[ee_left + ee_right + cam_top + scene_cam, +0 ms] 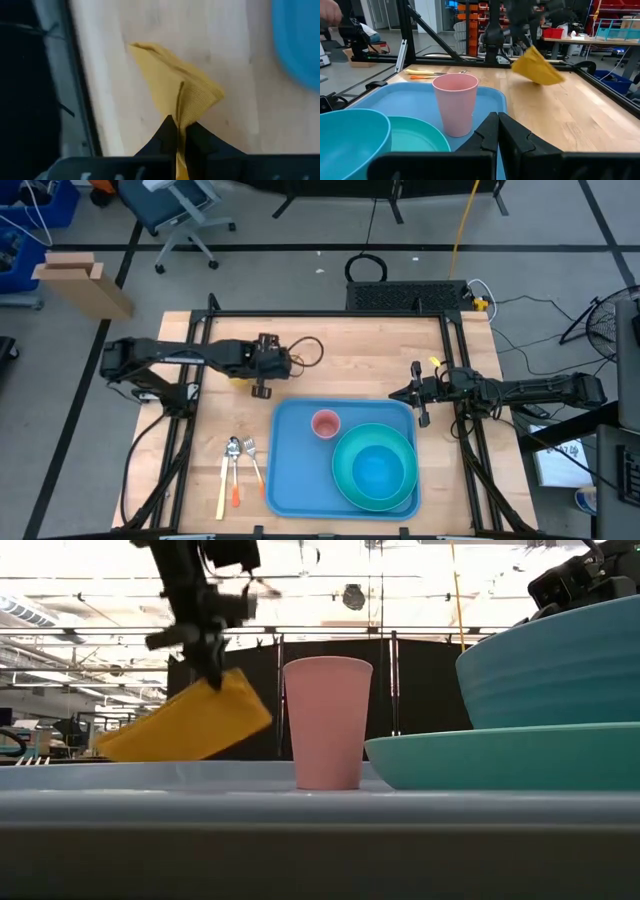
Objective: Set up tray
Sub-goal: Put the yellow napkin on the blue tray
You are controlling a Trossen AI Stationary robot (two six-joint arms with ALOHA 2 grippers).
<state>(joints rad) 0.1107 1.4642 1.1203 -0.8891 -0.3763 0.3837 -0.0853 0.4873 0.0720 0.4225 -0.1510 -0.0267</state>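
The left gripper (177, 131) is clamped on a folded yellow cloth (176, 90), holding it lifted above the wooden table (350, 370), beyond the tray's far left corner. On the table left of the tray lie a spoon (229, 467) and a fork (254, 466), side by side. The light-blue tray (295, 465) sits at the table's near middle, carrying a pink cup (325, 423) standing upright near its far edge and, on its right half, a teal plate (352, 446) with a blue bowl (379, 472) resting in it. The right gripper (498, 124) hovers just off the tray's far right corner, its fingers pressed together with nothing between them.
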